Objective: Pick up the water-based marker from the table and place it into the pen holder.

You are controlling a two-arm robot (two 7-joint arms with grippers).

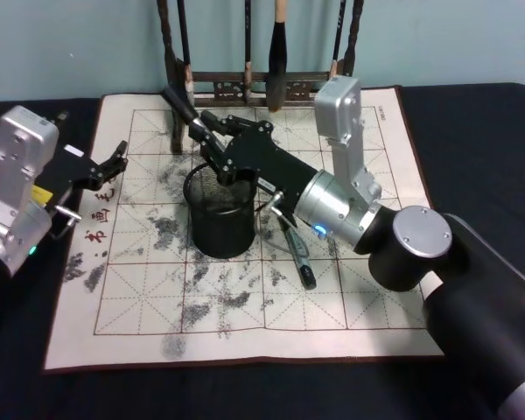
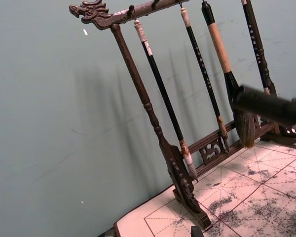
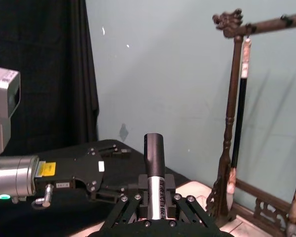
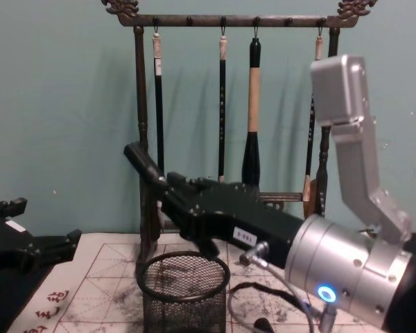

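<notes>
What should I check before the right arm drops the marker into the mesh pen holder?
1. Grip: the right gripper is shut on the marker. Ok.
2. Marker angle: it is tilted, pointing up and away toward the brush rack, not upright. Not ok.
3. Marker over the opening: its lower end is hidden by the gripper. Cannot tell.
4. Pen holder: upright on the mat, mouth open. Ok.
5. Left gripper: open, parked at the mat's left edge, apart from the holder. Ok.
6. Gap between marker tip and rack post: cannot tell.
</notes>
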